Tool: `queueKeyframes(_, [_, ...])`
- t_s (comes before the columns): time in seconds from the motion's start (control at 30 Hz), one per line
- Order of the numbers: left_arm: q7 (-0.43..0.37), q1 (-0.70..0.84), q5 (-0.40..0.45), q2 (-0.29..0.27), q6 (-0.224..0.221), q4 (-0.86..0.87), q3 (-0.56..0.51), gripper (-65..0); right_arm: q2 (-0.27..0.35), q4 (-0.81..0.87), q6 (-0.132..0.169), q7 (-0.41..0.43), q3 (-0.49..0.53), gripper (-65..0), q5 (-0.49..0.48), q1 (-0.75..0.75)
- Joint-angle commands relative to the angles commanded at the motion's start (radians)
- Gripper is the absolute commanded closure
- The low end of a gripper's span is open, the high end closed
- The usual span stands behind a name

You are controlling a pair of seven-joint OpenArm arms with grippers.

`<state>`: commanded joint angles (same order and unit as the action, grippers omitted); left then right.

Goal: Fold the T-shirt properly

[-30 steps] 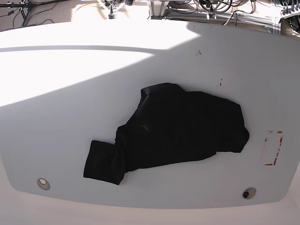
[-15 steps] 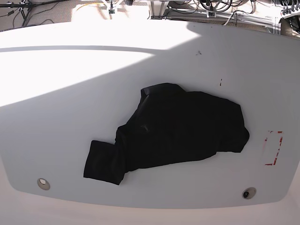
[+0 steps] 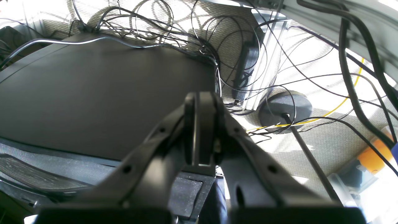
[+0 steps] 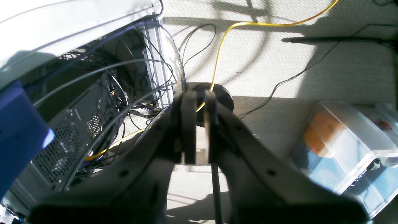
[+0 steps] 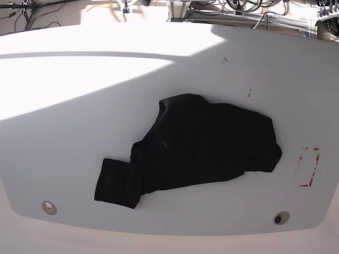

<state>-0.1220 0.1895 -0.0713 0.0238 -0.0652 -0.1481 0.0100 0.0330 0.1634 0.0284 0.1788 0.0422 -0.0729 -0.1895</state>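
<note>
T-shirt (image 5: 198, 151) crumpled mid-table (image 5: 79, 106), long axis lower-left to right | both arms off-table, neither nearer | left claw (image 3: 202, 99) pinched empty | right claw (image 4: 199, 99) narrow, empty

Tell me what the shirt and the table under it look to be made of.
The T-shirt: soft matte black cloth, likely a cotton-type knit; it slumps in rumpled folds and gives no shine even near the sunlit patch. The table: a smooth white hard surface, possibly laminate or painted board; it reflects sunlight evenly and shows small scuff marks. The exact material is not determinable from the view.
</note>
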Motion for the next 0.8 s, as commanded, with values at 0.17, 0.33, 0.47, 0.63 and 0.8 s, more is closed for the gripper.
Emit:
queueKeyframes(0.17, [0.0, 0.003, 0.0, 0.0, 0.0, 0.0, 0.0, -0.7, 0.0, 0.002, -0.002, 0.0, 0.0, -4.8, 0.002, -0.02])
queueKeyframes(0.33, [0.0, 0.005, 0.0, 0.0, 0.0, 0.0, 0.0, -0.7, 0.0, 0.003, -0.002, 0.0, 0.0, -4.8, 0.002, -0.023])
queueKeyframes(0.47, [-0.005, 0.006, -0.002, 0.0, 0.0, -0.006, 0.0, -0.7, 0.0, 0.005, -0.002, 0.005, 0.0, -4.8, 0.0, -0.021])
queueKeyframes(0.63, [-0.005, 0.008, -0.003, 0.002, 0.0, -0.006, 0.0, -0.7, 0.0, 0.006, -0.002, 0.006, 0.0, -4.8, 0.0, -0.018])
queueKeyframes(0.8, [-0.005, 0.006, -0.002, 0.0, 0.0, -0.006, 0.0, -0.7, -0.002, 0.006, -0.002, 0.006, 0.0, -4.8, 0.002, -0.017])
